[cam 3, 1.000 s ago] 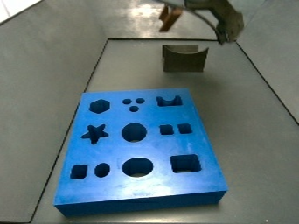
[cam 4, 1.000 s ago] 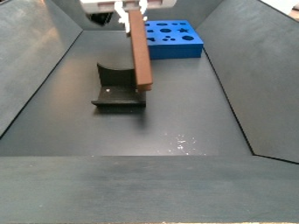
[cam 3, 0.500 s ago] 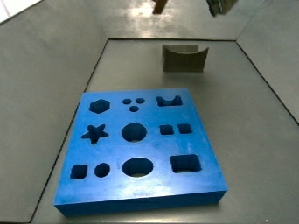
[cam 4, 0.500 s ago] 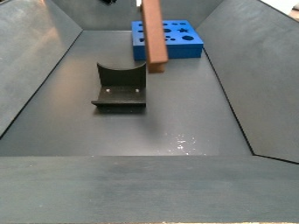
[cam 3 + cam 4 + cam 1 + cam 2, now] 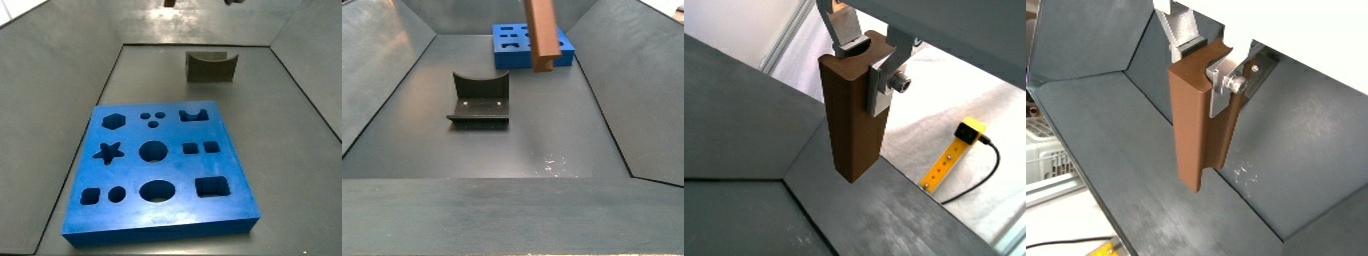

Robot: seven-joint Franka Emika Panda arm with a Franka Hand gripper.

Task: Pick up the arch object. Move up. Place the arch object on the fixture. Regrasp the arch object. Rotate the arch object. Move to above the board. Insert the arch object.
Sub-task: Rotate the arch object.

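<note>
Wrist views show the gripper [image 5: 865,55] clamped on the long brown wooden arch object [image 5: 855,115], hanging upright high above the floor, so it should travel level until over the blue holed board [image 5: 154,172].

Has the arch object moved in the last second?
Yes. In a side view the arch object, held in the gripper, has risen and shifted from over the fixture toward the board.

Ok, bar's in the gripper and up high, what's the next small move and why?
Probably carry it across toward the blue board. The gripper holds the wooden bar upright well above the floor, and in a side view it hangs clear of the fixture.
</note>
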